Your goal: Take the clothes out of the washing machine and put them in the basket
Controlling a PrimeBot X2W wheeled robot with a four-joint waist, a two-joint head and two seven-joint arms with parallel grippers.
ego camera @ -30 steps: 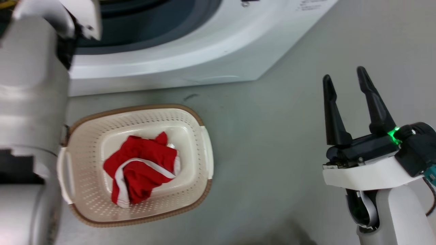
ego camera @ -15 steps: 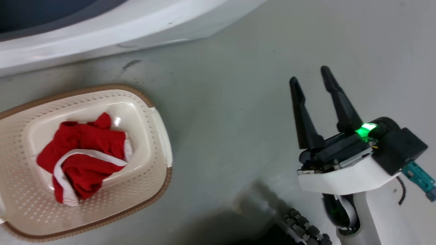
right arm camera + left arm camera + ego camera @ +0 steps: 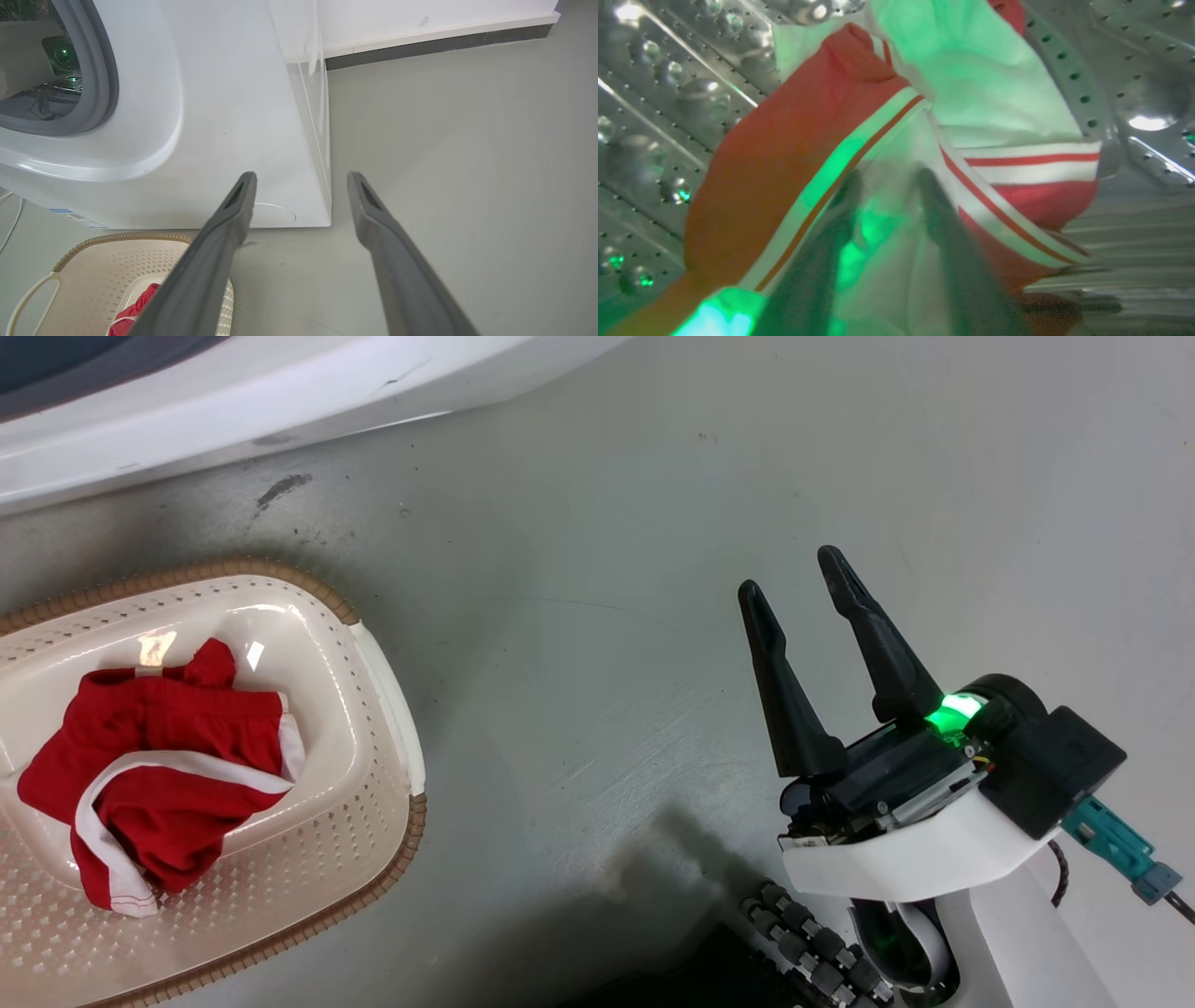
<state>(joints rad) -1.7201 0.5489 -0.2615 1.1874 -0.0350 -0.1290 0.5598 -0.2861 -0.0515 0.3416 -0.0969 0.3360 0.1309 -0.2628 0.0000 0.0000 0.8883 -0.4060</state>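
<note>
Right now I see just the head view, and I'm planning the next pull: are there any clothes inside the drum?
Observer: Yes. The left wrist view shows a red garment with white stripe trim lying against the perforated steel drum.
Operator: Where is the left hand?
Observer: The left hand is at that garment, fingers apart, with pale cloth between them.
Operator: Can you see the machine's opening from outside?
Observer: Yes. The right wrist view shows the grey rubber ring on the washing machine, with a green light glowing inside it.
</note>
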